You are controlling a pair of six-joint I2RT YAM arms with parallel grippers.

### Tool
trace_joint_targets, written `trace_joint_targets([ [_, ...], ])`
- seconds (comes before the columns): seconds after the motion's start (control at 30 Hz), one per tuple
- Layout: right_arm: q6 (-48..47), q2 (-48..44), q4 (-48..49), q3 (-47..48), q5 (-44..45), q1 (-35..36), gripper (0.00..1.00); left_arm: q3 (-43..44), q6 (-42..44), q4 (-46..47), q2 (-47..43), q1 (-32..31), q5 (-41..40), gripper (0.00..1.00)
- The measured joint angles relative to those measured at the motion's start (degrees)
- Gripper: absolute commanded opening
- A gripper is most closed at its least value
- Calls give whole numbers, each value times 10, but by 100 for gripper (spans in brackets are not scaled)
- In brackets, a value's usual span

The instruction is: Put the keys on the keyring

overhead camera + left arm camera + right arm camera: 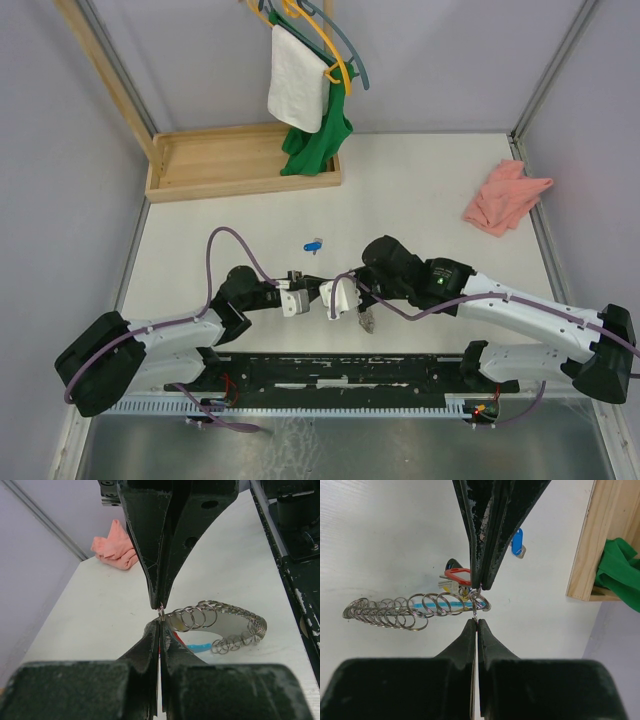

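Note:
My two grippers meet tip to tip above the table's front middle. My left gripper is shut; a red sliver shows between its fingers. In the right wrist view the red key's oval head sticks out beside the left gripper's tips. My right gripper is shut on one small ring at the end of the keyring, a long springy coil of wire, which hangs to the side. The blue key lies apart on the table, behind the grippers.
A wooden tray stands at the back left, with a green garment and a white towel hanging over it from hangers. A pink cloth lies at the back right. Frame posts stand at the corners.

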Motion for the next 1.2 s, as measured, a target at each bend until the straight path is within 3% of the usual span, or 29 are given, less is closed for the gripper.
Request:
trace_joint_targets([
  [1.2, 6, -1, 6, -1, -12, 0, 1, 1, 0, 0, 6, -3, 1, 3],
])
